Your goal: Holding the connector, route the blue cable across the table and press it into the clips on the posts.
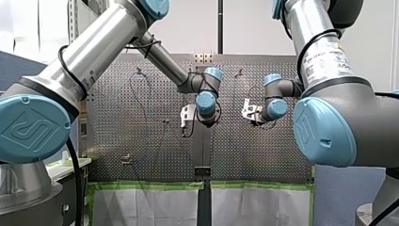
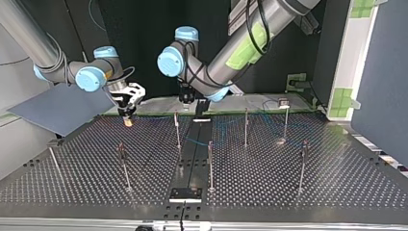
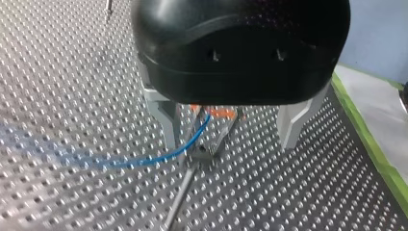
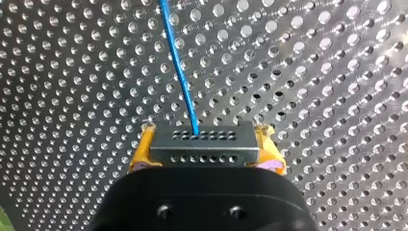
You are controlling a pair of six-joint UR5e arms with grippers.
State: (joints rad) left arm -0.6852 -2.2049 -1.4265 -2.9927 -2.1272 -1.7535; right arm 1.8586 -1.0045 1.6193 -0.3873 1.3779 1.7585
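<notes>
**Connector [image 4: 202, 144] held; blue cable [image 3: 144, 161] mid-route.**
At the top view's left, my right claw [image 2: 128, 119] pinched the connector between yellow pads [image 4: 139, 154]; my left claw [image 3: 231, 139], spread, straddled the blue cable at the clip [image 3: 204, 154] on a post [image 3: 185, 192]. Risk: a taut pull could lift the cable off unseated. Only wrist views showed either grip up close.

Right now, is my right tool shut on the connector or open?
Shut. In the right wrist view, yellow pads of the right tool press both ends of the grey connector, blue cable leaving it.
</notes>
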